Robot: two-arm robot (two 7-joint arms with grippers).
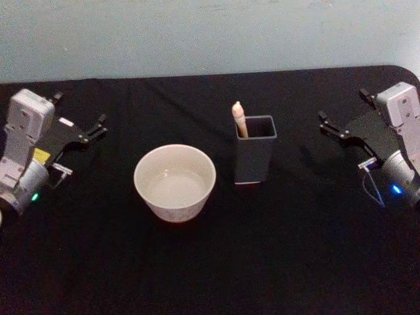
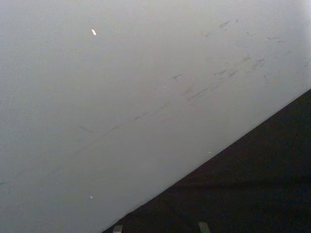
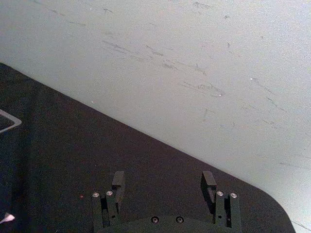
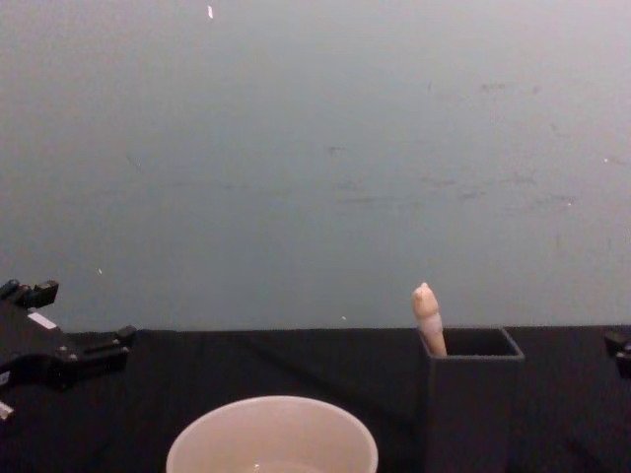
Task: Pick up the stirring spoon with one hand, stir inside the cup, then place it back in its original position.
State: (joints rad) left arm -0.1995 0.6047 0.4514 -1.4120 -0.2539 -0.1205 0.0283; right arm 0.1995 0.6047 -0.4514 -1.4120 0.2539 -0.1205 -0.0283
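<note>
— What is sitting on the black desk (image 1: 210, 282)?

— The cup (image 1: 172, 209) is standing upright left of centre, mouth open. Its pale inside is showing, but I cannot tell whether any liquid is lying in it. Just to its right, not touching it, a dark square holder (image 1: 254, 164) is standing upright.

— And the arms?

— The left gripper (image 1: 80, 111) is hanging over the desk's left side, its fingers spread apart and pinching nothing. The right gripper (image 1: 343, 108) is hanging over the right side, its fingers spread wide too.

— Where is the stirring spoon (image 1: 239, 119)?

— It is standing in the holder, leaning into the back left corner. Its knobbed beige handle is sticking up above the rim, and the holder is hiding its shaft. It is sitting between the two grippers, well apart from both and nearer the right one's fingers.
</note>
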